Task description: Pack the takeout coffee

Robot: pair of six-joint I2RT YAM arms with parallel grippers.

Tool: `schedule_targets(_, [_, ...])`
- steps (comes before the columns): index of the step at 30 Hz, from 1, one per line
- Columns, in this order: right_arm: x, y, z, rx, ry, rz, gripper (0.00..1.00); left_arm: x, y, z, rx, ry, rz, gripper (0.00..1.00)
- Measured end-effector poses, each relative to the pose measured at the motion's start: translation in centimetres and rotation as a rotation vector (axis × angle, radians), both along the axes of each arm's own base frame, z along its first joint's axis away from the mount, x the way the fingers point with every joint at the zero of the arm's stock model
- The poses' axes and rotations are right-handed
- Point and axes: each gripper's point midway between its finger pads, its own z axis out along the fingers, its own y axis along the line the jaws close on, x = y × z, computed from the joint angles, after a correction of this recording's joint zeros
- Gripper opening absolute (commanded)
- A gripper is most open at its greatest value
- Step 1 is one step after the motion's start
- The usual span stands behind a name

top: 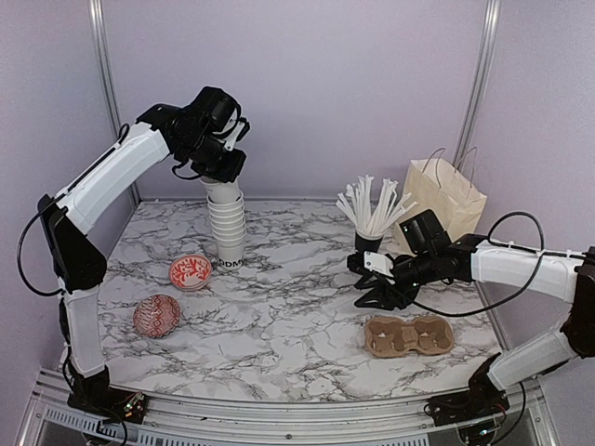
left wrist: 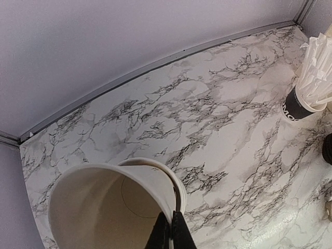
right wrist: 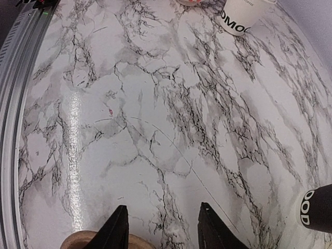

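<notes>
A white bench veined in grey marble stands enclosed by plain lilac walls; behind the bench, silver metal posts rise at both back corners.

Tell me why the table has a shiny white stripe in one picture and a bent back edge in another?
Right wrist view: the stripe is light glaring off the glossy table. Left wrist view: the wide lens likely bends the back edge, and the top cup, very close, looks huge and slightly soft. Top view: even light, only faint shadows.
</notes>
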Motion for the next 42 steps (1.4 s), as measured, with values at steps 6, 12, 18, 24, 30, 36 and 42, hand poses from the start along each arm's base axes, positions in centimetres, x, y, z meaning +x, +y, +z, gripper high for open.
schedule_targets(6, [0.0,0.0,0.0,0.000,0.000,0.000,0.44,-0.1,-0.2,0.2,-0.004,-0.005,-0.005,0.00])
schedule_targets(12, [-0.1,0.0,-0.2,-0.002,0.008,0.002,0.43,-1.4,-0.2,2.8,-0.015,-0.060,-0.007,0.00])
schedule_targets(18, [-0.3,0.1,-0.2,0.003,0.021,0.011,0.41,-5.9,-0.3,9.5,-0.097,-0.179,-0.059,0.00])
schedule_targets(24, [-0.4,-0.2,0.1,0.004,0.060,0.004,0.43,-13.9,-4.4,11.4,-0.152,-0.183,-0.293,0.00])
schedule_targets(30, [3.2,-3.4,3.9,0.078,0.067,-0.133,0.43,-21.2,-10.7,3.1,-0.001,-0.023,-0.574,0.00])
schedule_targets(36, [5.8,-7.5,5.6,0.068,0.040,-0.286,0.37,-24.4,-11.8,-5.5,0.172,0.109,-0.675,0.00])
schedule_targets(42, [6.0,-9.7,4.4,-0.032,0.017,-0.412,0.35,-24.4,-11.9,-9.7,0.212,0.126,-0.673,0.00])
